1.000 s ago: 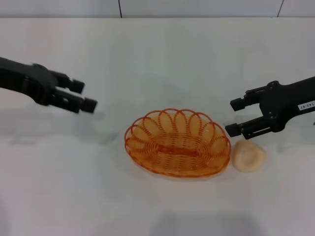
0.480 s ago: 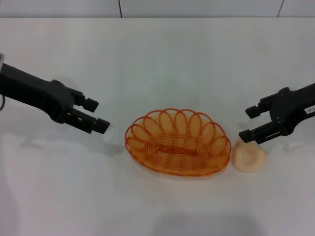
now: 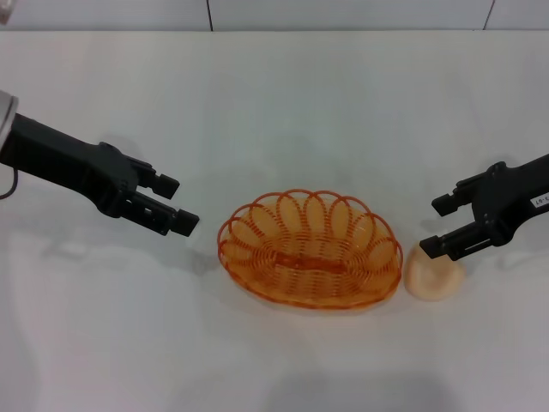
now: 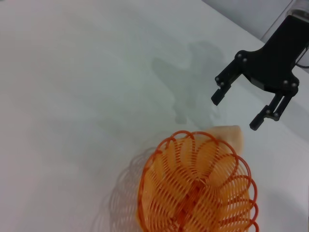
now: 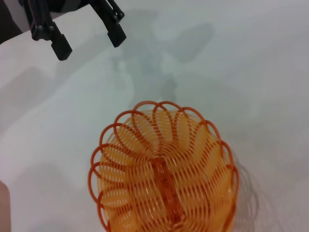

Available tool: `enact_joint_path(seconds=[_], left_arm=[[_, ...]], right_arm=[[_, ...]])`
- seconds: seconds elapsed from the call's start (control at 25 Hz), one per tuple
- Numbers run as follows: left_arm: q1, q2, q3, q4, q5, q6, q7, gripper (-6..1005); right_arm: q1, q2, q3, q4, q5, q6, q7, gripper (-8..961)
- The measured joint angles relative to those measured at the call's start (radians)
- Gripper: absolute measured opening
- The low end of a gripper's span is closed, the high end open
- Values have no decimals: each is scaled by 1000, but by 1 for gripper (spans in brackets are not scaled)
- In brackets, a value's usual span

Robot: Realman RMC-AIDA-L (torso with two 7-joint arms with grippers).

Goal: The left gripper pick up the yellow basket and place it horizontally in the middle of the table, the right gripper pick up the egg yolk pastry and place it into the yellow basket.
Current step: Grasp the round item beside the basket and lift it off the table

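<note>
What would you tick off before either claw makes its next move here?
1. Left gripper open: ok.
2. Left gripper touching the basket: not ok, it hangs beside the rim on the left.
3. Basket empty: ok.
4. Pastry uncovered on the table: ok, though it sits right against the basket.
5. Right gripper open: ok, above the pastry.
6. Right gripper low enough to grasp: not ok.
</note>
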Motion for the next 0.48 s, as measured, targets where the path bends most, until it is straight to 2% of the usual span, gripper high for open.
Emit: enact_joint_path(seconds=[0.48], left_arm=[[-11,-29,23,-2,3,-3,-3,858]], right_arm=[[-22,1,-17,6,-21,22,0,742]])
